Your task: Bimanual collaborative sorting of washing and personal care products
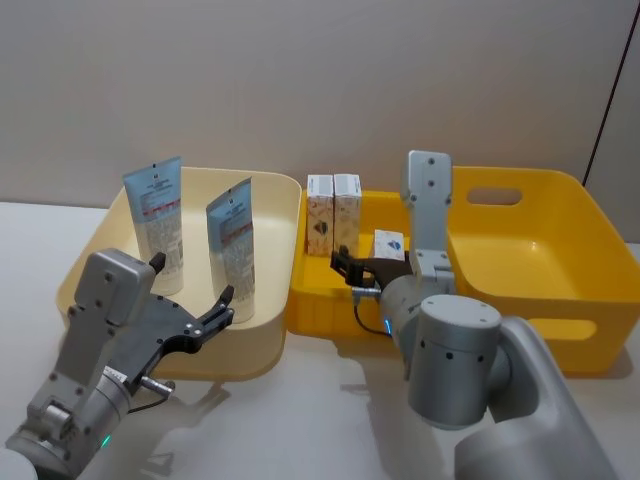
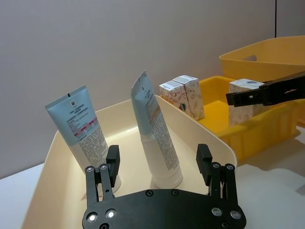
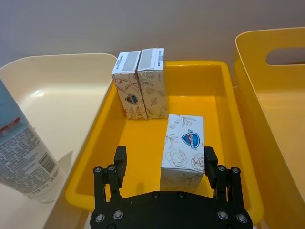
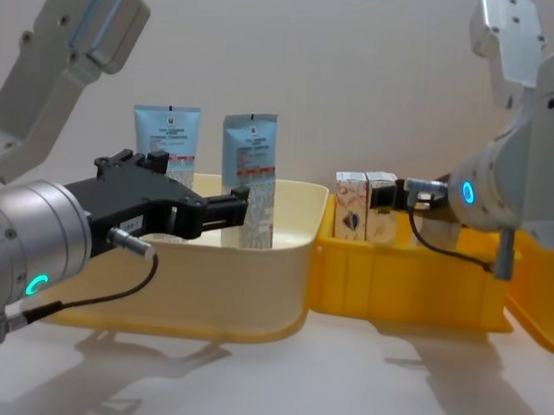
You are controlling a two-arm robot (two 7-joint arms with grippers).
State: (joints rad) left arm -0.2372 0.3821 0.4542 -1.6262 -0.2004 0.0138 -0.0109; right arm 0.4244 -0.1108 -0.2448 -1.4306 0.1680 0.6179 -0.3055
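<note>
Two light-blue tubes (image 1: 155,220) (image 1: 232,250) stand upright on their caps in the cream bin (image 1: 255,345). My left gripper (image 1: 190,282) hangs open just in front of them, over the bin's near side; in the left wrist view both tubes (image 2: 81,129) (image 2: 152,133) stand just beyond its fingers. Two white cartons (image 1: 320,215) (image 1: 347,215) stand side by side at the back of the small yellow bin (image 1: 320,310). A third carton (image 3: 183,143) stands nearer. My right gripper (image 3: 165,157) is open above it, its jaws much wider than the carton.
A large yellow bin (image 1: 540,250) with a handle slot stands to the right of the small one. The three bins sit close together in a row on the white table (image 1: 320,420), with a plain wall behind them.
</note>
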